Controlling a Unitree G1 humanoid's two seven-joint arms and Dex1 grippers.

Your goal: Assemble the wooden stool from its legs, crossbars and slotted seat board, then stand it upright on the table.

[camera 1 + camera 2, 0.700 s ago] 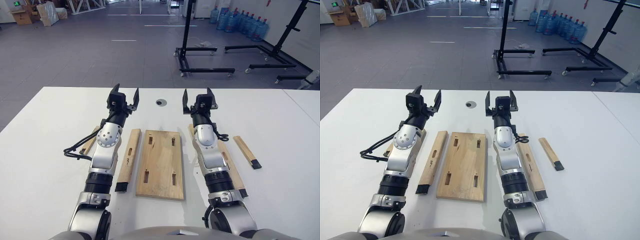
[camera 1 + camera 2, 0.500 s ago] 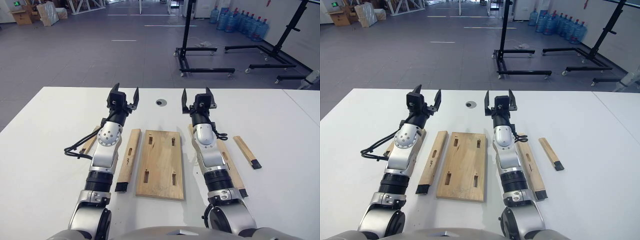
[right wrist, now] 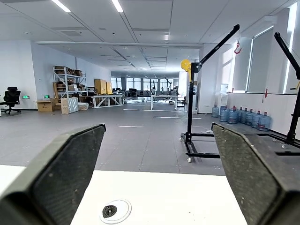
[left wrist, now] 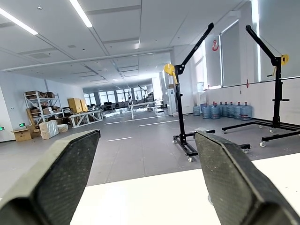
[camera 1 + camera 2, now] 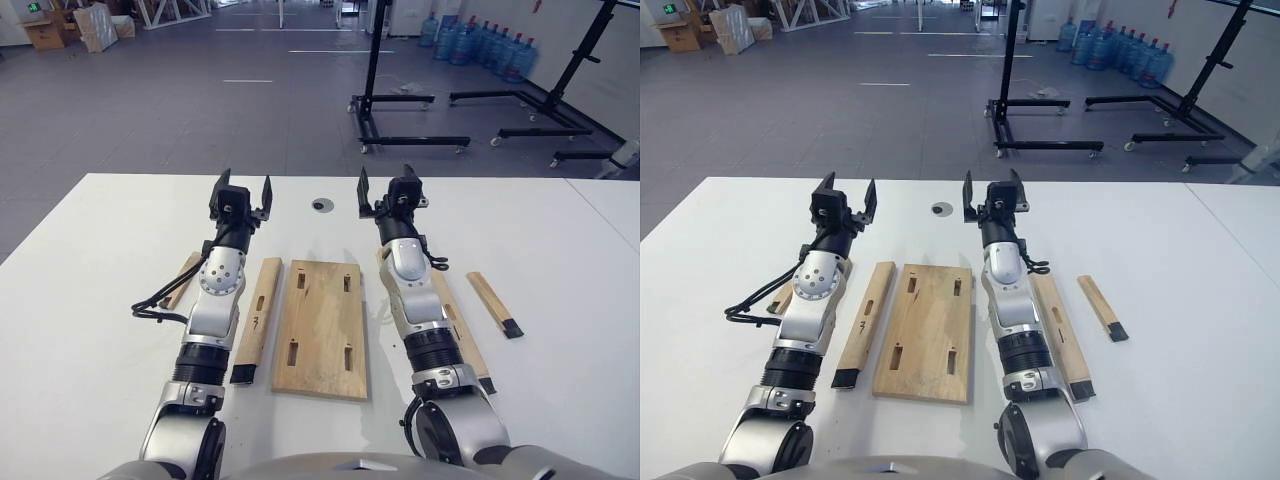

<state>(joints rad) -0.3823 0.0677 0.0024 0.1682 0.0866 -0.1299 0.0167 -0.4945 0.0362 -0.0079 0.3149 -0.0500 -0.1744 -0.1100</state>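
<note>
Left end effector (image 5: 244, 184), right end effector (image 5: 385, 178) wide; one seat board (image 5: 320, 335), six sticks (image 5: 258, 315) (image 5: 183, 279) (image 5: 464, 335) (image 5: 495, 302).

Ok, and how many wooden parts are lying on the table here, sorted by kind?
Slotted seat board: 1
Long slotted bars with a black end: 4 (two left of the board, two right of it)
Short sticks: 2 (one far right; one far left, partly hidden)
Total: 7
</note>
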